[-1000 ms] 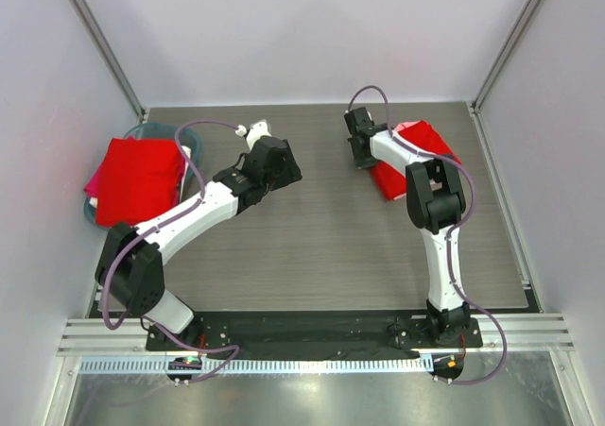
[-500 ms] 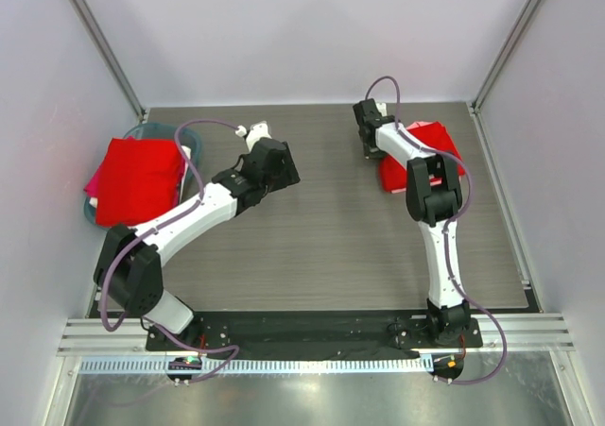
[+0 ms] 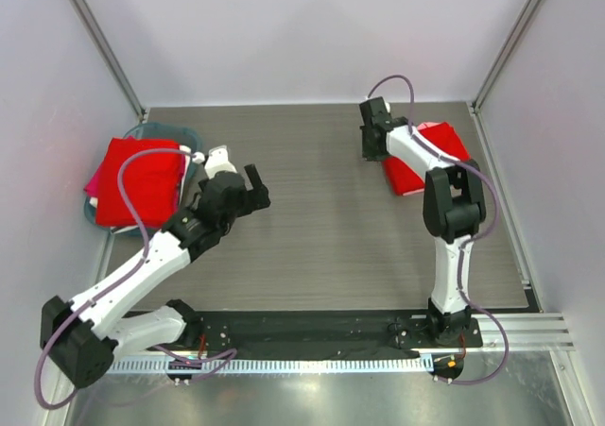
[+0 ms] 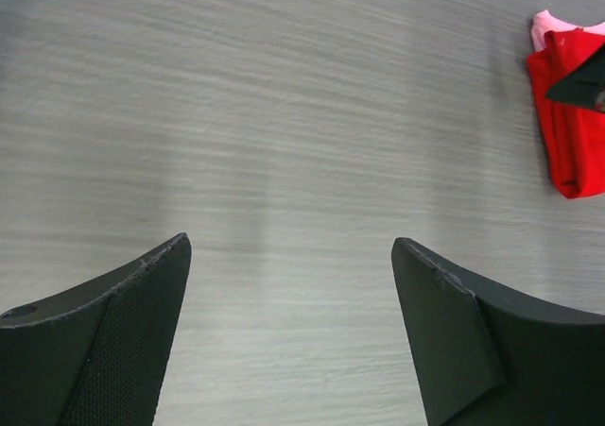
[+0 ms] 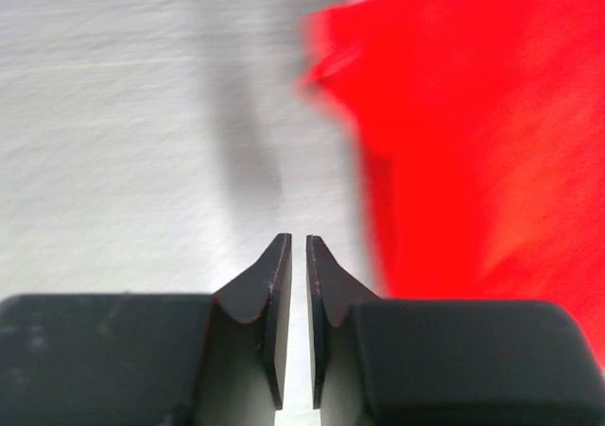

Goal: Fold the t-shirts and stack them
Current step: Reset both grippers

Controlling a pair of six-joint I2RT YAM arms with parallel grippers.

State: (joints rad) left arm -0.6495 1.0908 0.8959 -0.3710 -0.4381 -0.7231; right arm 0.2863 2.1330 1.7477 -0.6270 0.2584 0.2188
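Note:
A folded red t-shirt point(image 3: 423, 158) lies at the back right of the table. In the left wrist view it shows far off point(image 4: 570, 114), with a light pink t-shirt's edge point(image 4: 544, 26) under it. Another red t-shirt point(image 3: 140, 167) is draped over the teal basin point(image 3: 194, 141) at the left. My left gripper point(image 3: 251, 188) is open and empty over bare table, right of the basin; its jaws stand wide apart point(image 4: 288, 247). My right gripper point(image 3: 368, 151) is shut and empty just left of the folded red t-shirt point(image 5: 473, 133), low over the table point(image 5: 298, 242).
The grey wood-grain table point(image 3: 321, 228) is walled by pale panels at the back and on both sides. A magenta cloth edge point(image 3: 92, 186) sticks out under the red t-shirt at the basin's left side. The arm bases stand on the near rail.
My left arm has drawn back toward the near left, its gripper moving from mid-table to beside the basin. My right gripper has risen slightly beside the folded t-shirt's edge.

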